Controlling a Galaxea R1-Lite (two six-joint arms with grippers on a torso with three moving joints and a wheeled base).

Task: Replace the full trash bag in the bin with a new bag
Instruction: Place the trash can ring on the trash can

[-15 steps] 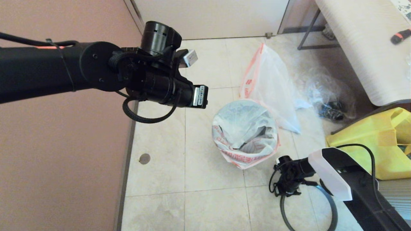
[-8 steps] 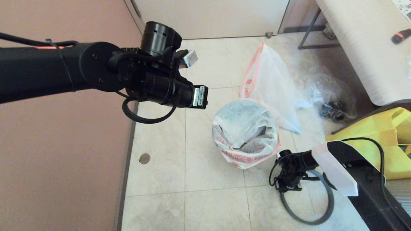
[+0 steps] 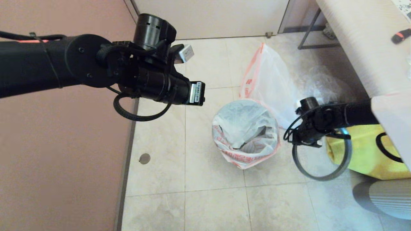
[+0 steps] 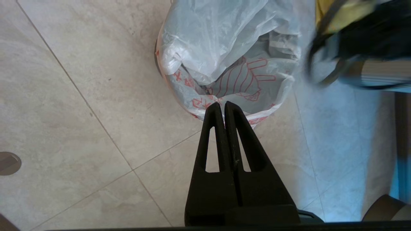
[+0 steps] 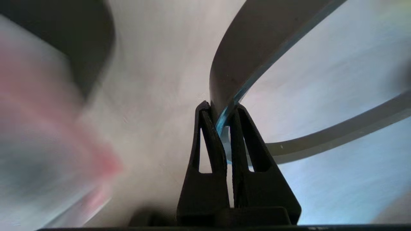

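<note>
The bin stands on the tiled floor, almost wholly covered by the new bag (image 3: pixel 244 133), thin and white with red print, which lines it and folds over its edge; a sliver of dark wall (image 4: pixel 156 56) shows. Behind it leans the full trash bag (image 3: pixel 268 85), with an orange-red band. To the bin's right my right gripper (image 3: pixel 313 143) (image 5: pixel 221 110) is shut on the dark grey rim ring (image 3: pixel 321 178) (image 5: pixel 253 41), holding it clear of the floor. My left gripper (image 4: pixel 223 104) hangs shut and empty above the bin's edge.
A yellow fabric tote (image 3: pixel 362 154) sits right behind the ring. A clear bag with dark items (image 3: pixel 321 86) lies at the back right, beside a pale bench (image 3: pixel 359 48) with metal legs. A pink wall (image 3: pixel 64 160) runs along the left. A floor drain (image 3: pixel 144 158) is nearby.
My right gripper closed on the rim ring, lifted it off the floor and carried it up and back, beside the bin. The left arm shifted slightly left.
</note>
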